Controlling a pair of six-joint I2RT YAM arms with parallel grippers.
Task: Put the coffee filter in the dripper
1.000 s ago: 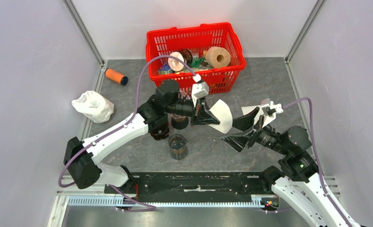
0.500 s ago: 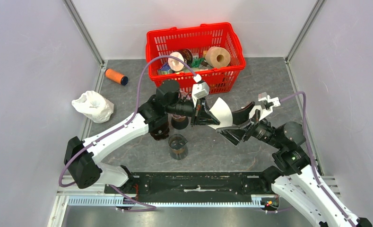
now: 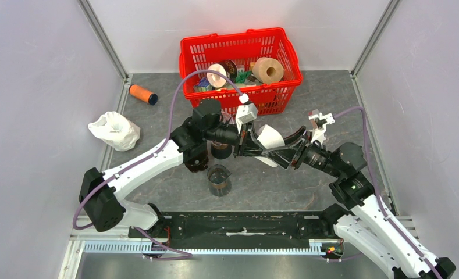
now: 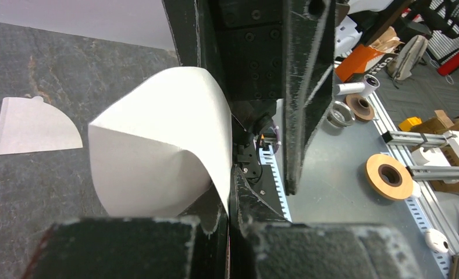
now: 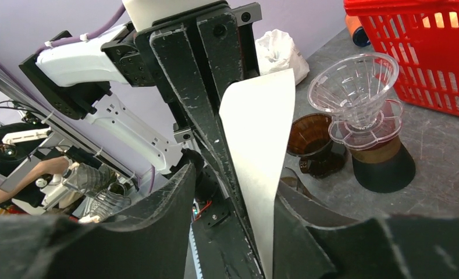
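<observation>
Starting nearest the arm bases, a clear glass cup stands upright on the grey surface. No marking on it can be made out. Just beyond it, partly under the left arm, sit a brown cup and the dripper. The dripper is a clear glass cone, mouth up, seated on a dark server.

The coffee filter is held off the surface to the right of the dripper and apart from it. The left claw is clamped on one edge of the paper. The right claw meets it head-on with jaws spread, one finger on either side of the sheet, neither visibly pressing it. The paper is curled and bulges to one side in the left wrist view. In the right wrist view it stands edge-on, its long axis running away from that camera toward the left claw. From above, the two claws crowd together and hide part of the sheet.

A spare filter lies flat on the surface beyond. Farther left are a crumpled white bag and an orange cylinder lying on its side. At the back wall a red basket holds tape rolls and small packets; their print is too small to read.
</observation>
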